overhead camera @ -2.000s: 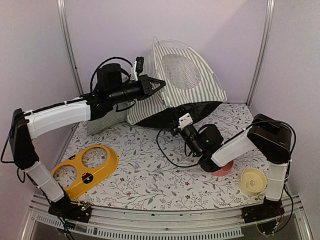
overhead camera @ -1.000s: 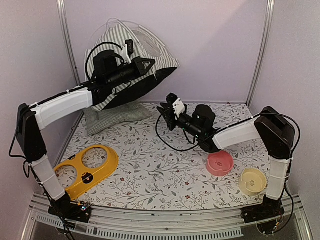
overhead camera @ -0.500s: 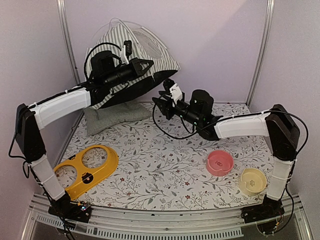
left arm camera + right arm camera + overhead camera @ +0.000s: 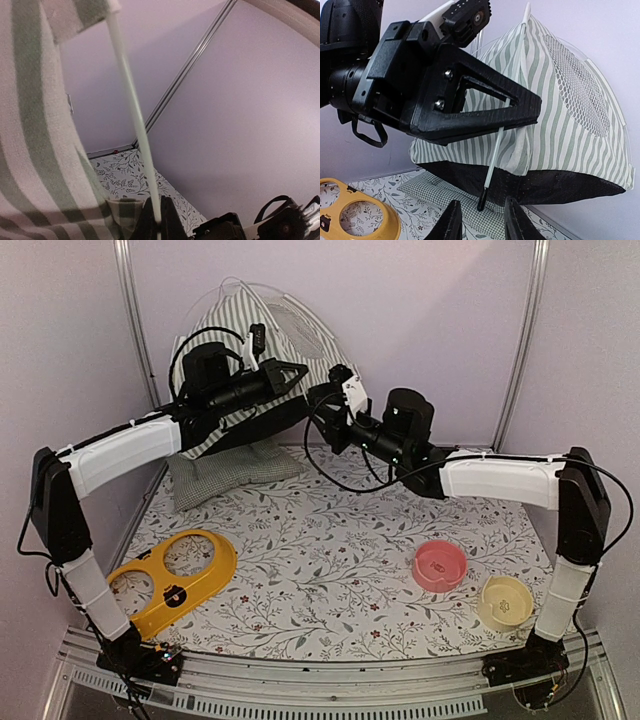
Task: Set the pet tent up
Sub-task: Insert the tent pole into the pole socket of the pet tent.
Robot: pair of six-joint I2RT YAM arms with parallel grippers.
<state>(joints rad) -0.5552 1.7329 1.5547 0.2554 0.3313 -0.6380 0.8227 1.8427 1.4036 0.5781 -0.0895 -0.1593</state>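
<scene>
Up at the back-left corner, the pet tent (image 4: 300,335) hangs clear of the counter (image 4: 330,570), black floor tipped toward us, right above the green checked cushion (image 4: 235,472). Look at the left gripper (image 4: 297,373): jaws clenched on one thin white pole (image 4: 493,160), which the left wrist view shows running straight down between them. Just beside it sits the right gripper (image 4: 481,220), jaws parted, nothing in them. Now the line-up that matters: the pole stands steep, near upright, black tip at its low end, dead ahead of the gap in the right jaws and a touch above. That arm is free and nearest; I reckon the tip is its target. Count: one tent, one cushion, one yellow double feeder (image 4: 175,580), two bowls, the pink bowl (image 4: 440,565) and the cream bowl (image 4: 507,600).
</scene>
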